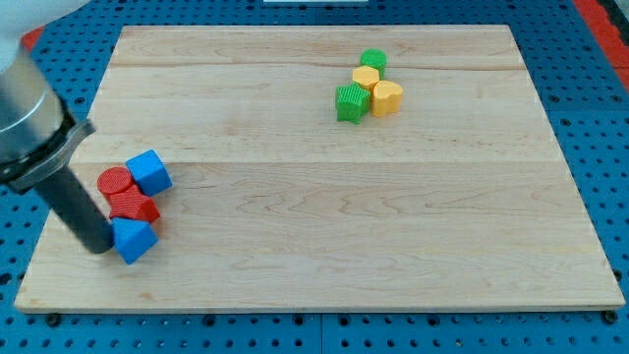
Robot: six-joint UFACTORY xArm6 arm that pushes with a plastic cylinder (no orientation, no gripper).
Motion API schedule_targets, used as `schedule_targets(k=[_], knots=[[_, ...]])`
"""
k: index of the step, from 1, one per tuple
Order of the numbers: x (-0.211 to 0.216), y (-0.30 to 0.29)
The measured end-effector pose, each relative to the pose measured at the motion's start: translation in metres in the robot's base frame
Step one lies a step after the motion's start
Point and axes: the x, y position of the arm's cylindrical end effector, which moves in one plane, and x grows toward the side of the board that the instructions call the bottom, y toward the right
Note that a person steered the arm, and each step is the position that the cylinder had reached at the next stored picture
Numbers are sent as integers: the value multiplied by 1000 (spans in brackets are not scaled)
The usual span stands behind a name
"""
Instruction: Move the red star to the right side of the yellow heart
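Observation:
The red star [134, 207] lies at the view's lower left, in a tight cluster with a red cylinder [114, 182] above it, a blue cube [149, 172] to the upper right and a blue block [134, 239] below. My tip [100, 246] rests on the board just left of the lower blue block, touching or nearly touching it, and below-left of the red star. The yellow heart [387, 96] sits far off at the view's upper right, in a second cluster.
Beside the yellow heart are a green star-like block [351, 102] on its left, a yellow hexagonal block [367, 77] above-left and a green block [373, 60] at the top. The wooden board [324, 197] lies on a blue pegboard.

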Motion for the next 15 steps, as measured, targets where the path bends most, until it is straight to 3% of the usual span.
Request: schedule_targets(k=[2,3,5,6,7,8,10,11,12,13,14,15], knots=[[-50,43],[-75,95],[-77,27],[-114,93],[-133,195],[-131,264],[-96,318],[-133,383],[-136,406],[-97,336],[-99,218],[-161,149]])
